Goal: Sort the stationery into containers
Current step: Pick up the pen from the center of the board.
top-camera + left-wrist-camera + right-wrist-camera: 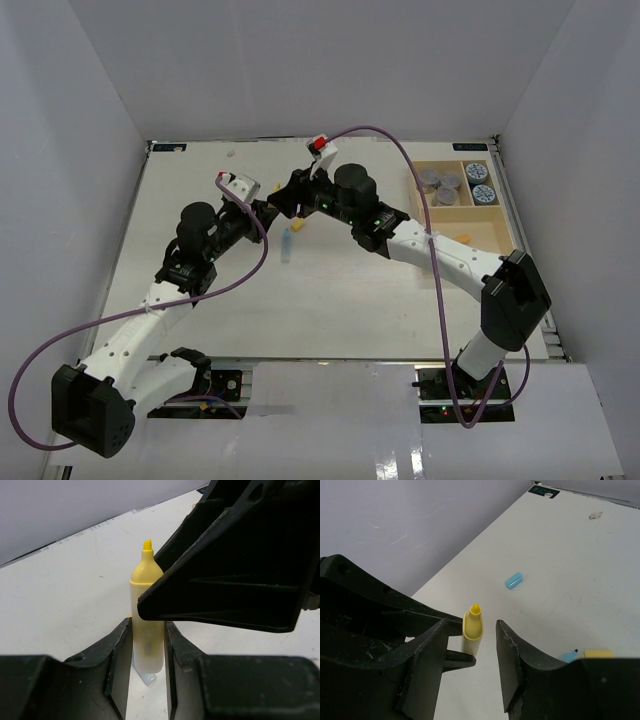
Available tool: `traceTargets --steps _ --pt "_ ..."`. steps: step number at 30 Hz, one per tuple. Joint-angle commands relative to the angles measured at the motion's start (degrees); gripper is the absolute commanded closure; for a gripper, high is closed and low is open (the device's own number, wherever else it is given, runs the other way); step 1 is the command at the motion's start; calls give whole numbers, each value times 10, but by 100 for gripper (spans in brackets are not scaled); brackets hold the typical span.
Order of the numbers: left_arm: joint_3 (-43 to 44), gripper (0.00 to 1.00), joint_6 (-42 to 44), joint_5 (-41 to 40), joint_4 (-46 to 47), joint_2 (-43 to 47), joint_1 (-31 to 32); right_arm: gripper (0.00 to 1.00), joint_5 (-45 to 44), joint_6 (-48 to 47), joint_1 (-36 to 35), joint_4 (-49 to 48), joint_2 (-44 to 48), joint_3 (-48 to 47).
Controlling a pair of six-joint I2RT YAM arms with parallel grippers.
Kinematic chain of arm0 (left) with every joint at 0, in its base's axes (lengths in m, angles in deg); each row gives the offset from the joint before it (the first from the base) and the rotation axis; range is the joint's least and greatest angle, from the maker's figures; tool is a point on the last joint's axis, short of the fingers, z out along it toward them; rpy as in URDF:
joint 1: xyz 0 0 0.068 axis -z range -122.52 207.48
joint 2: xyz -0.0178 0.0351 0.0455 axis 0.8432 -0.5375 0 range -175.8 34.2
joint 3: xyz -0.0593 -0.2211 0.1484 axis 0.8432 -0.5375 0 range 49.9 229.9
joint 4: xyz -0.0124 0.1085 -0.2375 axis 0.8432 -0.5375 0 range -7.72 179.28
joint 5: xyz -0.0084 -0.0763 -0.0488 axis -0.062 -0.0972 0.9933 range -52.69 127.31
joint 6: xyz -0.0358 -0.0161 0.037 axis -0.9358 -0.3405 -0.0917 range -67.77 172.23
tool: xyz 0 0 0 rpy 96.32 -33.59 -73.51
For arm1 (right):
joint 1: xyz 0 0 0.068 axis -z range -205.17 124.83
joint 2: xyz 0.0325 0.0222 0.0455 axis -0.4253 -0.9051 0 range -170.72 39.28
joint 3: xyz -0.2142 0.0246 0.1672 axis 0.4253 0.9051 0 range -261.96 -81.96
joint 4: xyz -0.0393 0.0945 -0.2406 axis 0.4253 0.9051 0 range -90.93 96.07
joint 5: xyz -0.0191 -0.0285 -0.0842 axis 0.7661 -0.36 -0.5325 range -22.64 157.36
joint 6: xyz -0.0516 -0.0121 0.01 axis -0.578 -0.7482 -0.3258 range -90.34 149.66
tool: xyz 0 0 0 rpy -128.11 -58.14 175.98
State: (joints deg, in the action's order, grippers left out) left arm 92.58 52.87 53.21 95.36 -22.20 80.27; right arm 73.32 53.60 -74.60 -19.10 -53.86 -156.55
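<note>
Centre-left of the top view, above the worktop (200,300): left gripper (147,645) fingers clenched on uncapped yellow marker (146,605), tip up, likely presented for handover. Right gripper (470,645) fingers flanking marker, not yet gripping. Blue cap (514,580) loose mid-frame; tray (455,205) upper right.

Robot lab, white-walled test enclosure (90,110), bolted arms

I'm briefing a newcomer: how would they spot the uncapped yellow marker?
Look mid-table, where the two arms meet. The left pincer grips a yellow marker upright, its bare tip pointing up. Unlike the blue cap lying loose on the table, it is yellow and held.
</note>
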Motion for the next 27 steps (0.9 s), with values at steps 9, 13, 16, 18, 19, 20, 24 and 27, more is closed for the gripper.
traceTargets --steps 9,13,16,18,19,20,24,27 --pt "-6 97 4 18 17 20 2 73 -2 11 -4 -43 -3 -16" --pt "-7 91 3 18 17 19 2 92 -1 8 -5 -51 7 -7" --pt "-7 79 3 24 16 20 2 92 -3 -1 -4 -51 17 1" --pt "-8 64 3 26 14 19 2 92 -3 -13 -1 -51 30 8" --pt "-7 56 3 28 12 19 2 92 -2 -16 0 -51 36 13" --pt "-4 37 2 30 8 17 2 92 1 -20 3 -51 41 24" --pt "-2 11 3 51 5 16 2 92 35 -40 27 -50 85 60" --pt "0 7 5 79 3 25 1 92 77 -61 49 -41 114 86"
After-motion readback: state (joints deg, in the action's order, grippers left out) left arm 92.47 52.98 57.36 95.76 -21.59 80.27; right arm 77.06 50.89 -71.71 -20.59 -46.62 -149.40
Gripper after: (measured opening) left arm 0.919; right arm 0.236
